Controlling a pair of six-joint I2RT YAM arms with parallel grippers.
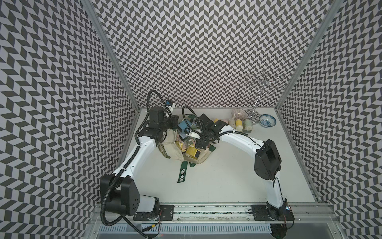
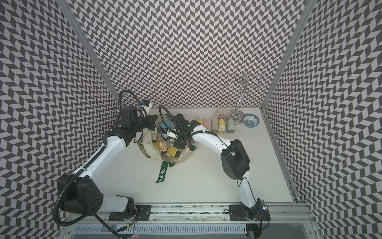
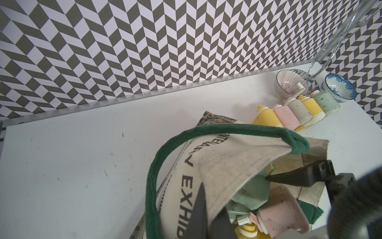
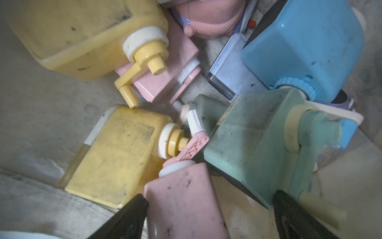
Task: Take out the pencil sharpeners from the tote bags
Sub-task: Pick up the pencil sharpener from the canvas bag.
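Tote strap lettered MORRIS [image 1: 182,172] lies flat on the white table [image 1: 227,175], trailing toward 6 o'clock from the tote bag [image 1: 174,154].

The bag slumps left of table centre with its mouth open upward. In both top views a yellow sharpener with dark panel [image 1: 192,153] [image 2: 173,153] sits at the near lip.

Left gripper [image 3: 233,180] comes in from 9 o'clock, jaws pinched on the cream rim and holding it raised.

Right gripper [image 4: 209,195] reaches in from 3 o'clock and is down inside the bag. Its jaws are spread wide, gripping nothing, with a pink sharpener [image 4: 186,202] between them. Packed around it are two yellow sharpeners [image 4: 115,155], a green sharpener [image 4: 248,140] and a blue sharpener [image 4: 299,41].

Out of the bag, toward 1 o'clock, a row of five sharpeners [image 2: 215,124] stands side by side on the table.

Just beyond the row are a tilted striped bowl [image 1: 238,113], a wire stand [image 1: 253,116] and a blue-patterned bowl [image 1: 267,120], all near the back wall.
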